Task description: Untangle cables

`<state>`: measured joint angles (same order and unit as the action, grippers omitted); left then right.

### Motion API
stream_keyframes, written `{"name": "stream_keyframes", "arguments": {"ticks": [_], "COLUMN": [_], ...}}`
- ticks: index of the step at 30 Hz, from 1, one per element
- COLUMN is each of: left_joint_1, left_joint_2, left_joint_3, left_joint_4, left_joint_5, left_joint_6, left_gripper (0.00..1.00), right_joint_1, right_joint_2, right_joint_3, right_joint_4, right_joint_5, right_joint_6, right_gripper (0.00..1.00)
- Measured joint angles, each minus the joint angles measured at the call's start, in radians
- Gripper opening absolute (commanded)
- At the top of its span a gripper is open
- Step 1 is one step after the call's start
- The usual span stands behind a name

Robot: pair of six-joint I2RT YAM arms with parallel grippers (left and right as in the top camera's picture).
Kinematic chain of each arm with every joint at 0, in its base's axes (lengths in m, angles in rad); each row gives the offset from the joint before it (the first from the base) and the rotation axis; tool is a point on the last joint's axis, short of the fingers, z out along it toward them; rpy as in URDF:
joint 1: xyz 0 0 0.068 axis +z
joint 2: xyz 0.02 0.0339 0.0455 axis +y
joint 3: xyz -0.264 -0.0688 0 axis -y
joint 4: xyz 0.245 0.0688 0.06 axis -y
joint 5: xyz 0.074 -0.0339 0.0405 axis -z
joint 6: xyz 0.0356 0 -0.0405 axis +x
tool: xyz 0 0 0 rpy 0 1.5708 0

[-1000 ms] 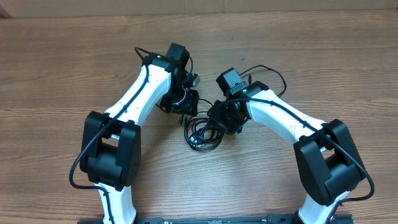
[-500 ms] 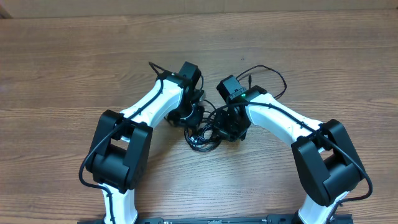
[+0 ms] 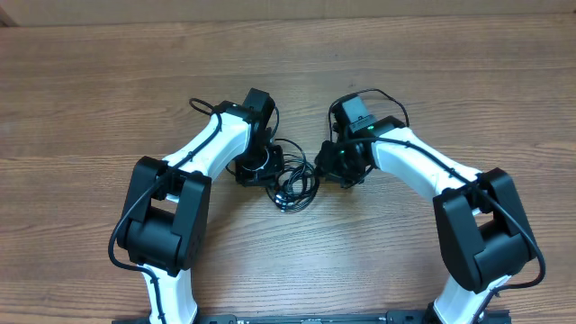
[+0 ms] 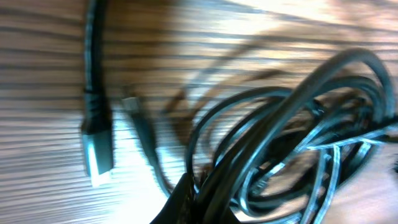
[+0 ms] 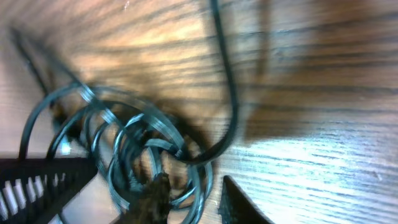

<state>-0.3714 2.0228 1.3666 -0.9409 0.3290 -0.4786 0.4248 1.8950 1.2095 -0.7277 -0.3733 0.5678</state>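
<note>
The cables (image 3: 293, 185) are a tangled bunch of thin black loops on the wooden table between the two arms. In the left wrist view the cables (image 4: 292, 143) fill the right side, with a silver-tipped plug (image 4: 96, 155) and a smaller plug (image 4: 134, 106) lying loose to the left. My left gripper (image 4: 200, 208) is shut on a few strands at the bunch's left edge. In the right wrist view the cables (image 5: 134, 146) coil at lower left. My right gripper (image 5: 196, 202) is open, with the edge of a loop lying between its fingers (image 5: 239, 205).
Thicker black arm wires (image 3: 382, 94) arch over the right wrist, and another (image 3: 200, 104) rises behind the left wrist. A single cord (image 5: 227, 81) runs away from the bunch across bare wood. The two wrists stand close together over the tangle.
My left gripper has closed on strands of the bunch. The right wrist has drawn back and to the right. The bunch has shifted slightly away from the table's front.
</note>
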Motion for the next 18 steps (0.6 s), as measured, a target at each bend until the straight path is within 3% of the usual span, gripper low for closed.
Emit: {"name": "stream_keyframes", "arguments": {"ticks": [6, 18], "left_joint_1": [-0.001, -0.001], "left_joint_2": [0.000, 0.000], "left_joint_3": [-0.001, -0.018], "left_joint_4": [0.087, 0.196], "left_joint_5": [0.056, 0.071], "left_joint_6": [-0.026, -0.197], "left_gripper": [0.04, 0.04], "right_joint_1": [-0.012, 0.021], "right_joint_2": [0.000, 0.000], "right_joint_3": [0.090, 0.155], "right_joint_4": [-0.183, -0.100], "right_joint_5": [-0.080, -0.059], "right_joint_6": [-0.114, -0.079], "right_gripper": [0.34, 0.35]}}
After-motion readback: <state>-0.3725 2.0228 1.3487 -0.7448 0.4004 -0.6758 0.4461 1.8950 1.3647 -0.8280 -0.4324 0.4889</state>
